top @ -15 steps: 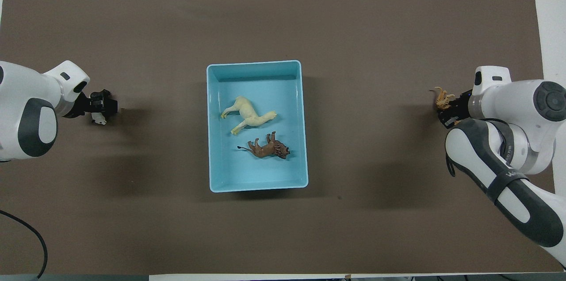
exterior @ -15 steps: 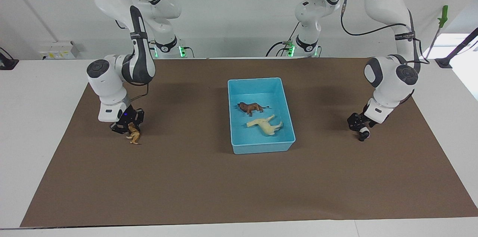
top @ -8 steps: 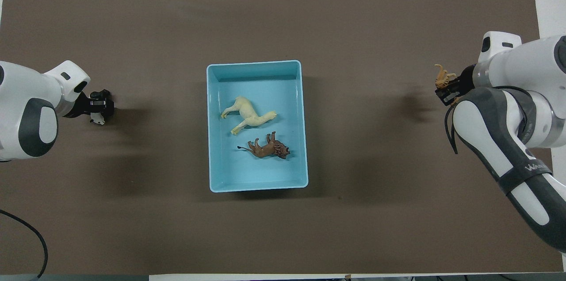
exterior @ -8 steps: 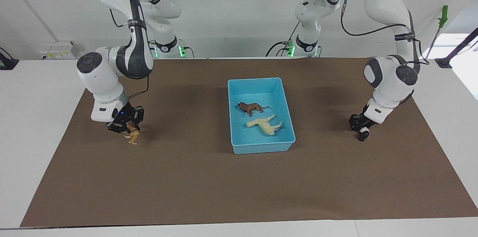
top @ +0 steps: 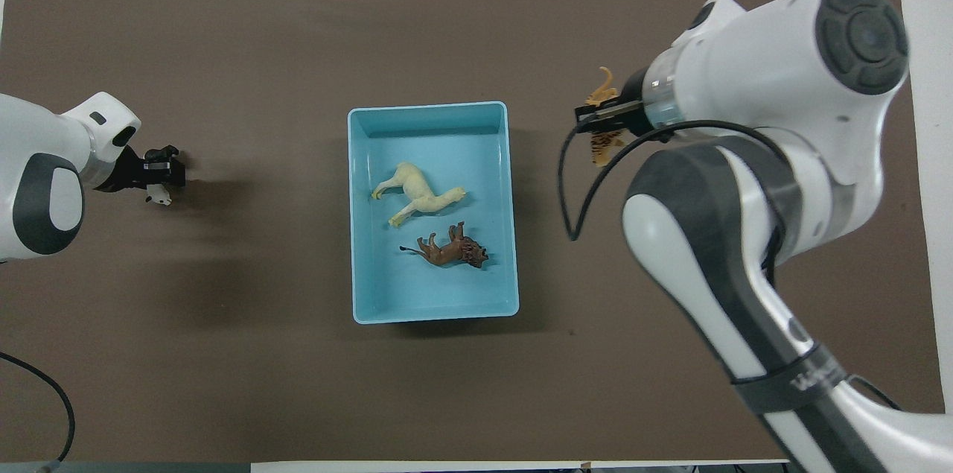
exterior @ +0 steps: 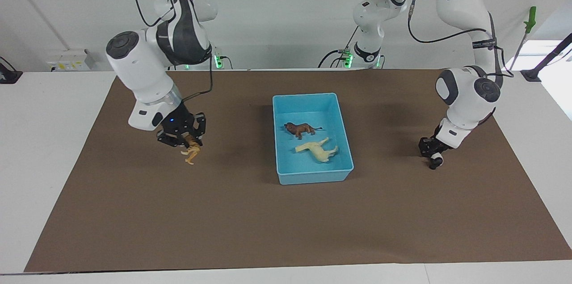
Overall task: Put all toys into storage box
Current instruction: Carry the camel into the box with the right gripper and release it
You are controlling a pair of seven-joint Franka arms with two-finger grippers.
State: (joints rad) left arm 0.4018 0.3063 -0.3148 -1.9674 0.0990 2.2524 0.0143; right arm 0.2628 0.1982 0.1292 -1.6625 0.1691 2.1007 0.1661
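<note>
The orange tiger (exterior: pixel 191 153) is clamped in the right pincer (exterior: pixel 184 139) and hangs over the brown mat (exterior: pixel 223 212), beside the blue storage box (exterior: pixel 342 125) — toward the right arm's end. The lion (exterior: pixel 300 129) and the cream horse (exterior: pixel 318 150) lie inside the box. The panda (top: pixel 158 195) is gripped by the left pincer (exterior: pixel 432 155) low at the counter's other end.

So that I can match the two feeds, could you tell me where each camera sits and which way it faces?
Facing view: high across the table, looking at both robots; whole arms and bases show.
Overhead view: above the robots' end, looking steeply down; forearms enter from the left and right sides.
Both show the light blue rectangular plastic tub, the right hand and the left hand.
</note>
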